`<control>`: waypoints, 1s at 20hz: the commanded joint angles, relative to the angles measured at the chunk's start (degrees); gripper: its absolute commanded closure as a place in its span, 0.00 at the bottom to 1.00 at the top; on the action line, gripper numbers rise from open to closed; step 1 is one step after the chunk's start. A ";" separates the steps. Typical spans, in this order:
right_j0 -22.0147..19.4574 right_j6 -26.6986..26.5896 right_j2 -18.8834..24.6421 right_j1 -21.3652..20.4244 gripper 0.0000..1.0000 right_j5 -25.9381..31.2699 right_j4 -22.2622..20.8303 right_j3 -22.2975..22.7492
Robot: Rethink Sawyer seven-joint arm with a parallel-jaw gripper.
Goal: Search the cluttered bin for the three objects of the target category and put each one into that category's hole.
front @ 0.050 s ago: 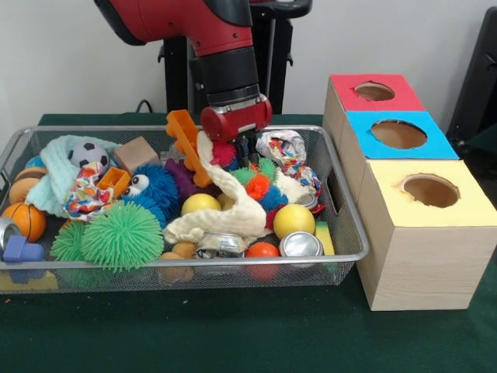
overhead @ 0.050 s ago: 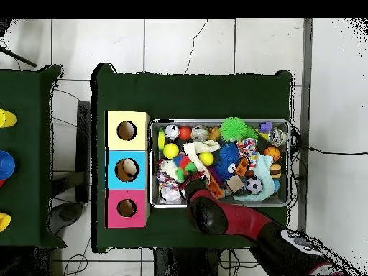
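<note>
- Bin [front @ 0.050 s ago: 101, 129] sat left of the box [front @ 0.050 s ago: 419, 264], packed with toys. Which category was wanted could not be told from the pictures.
- Front view: yellow ball [front @ 0.050 s ago: 293, 221] lay near the bin's right end. It looked light, firm and apt to roll – best pinched across its middle.
- Can [front @ 0.050 s ago: 300, 245] lay just beside the ball, at the front rim. It was probably thin and slick, so a grip across its sides would suit.
- Cloth [front @ 0.050 s ago: 225, 202] draped over the middle heap, soft and limp. A bunched fold would give the best hold, though it might drag neighbours along.
- Gripper [front @ 0.050 s ago: 242, 144] hung low over the back middle, just above the cloth and beside a pink spiky ball [front @ 0.050 s ago: 224, 153]. I could not tell how wide it stood, or whether it held anything.
- Overhead view: bin [overhead @ 0.050 s ago: 215, 121] lay against the box [overhead @ 0.050 s ago: 113, 169], whose three holes ran in a row.
- Arm [overhead @ 0.050 s ago: 215, 215] reached over the bin's near edge – it covered the gripper.
</note>
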 commanded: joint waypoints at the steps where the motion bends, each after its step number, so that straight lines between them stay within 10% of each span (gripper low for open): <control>1: 0.34 13.63 -0.70 11.03 1.00 6.01 2.82 -5.62; 20: -0.04 13.03 0.49 11.23 1.00 5.04 1.46 -5.82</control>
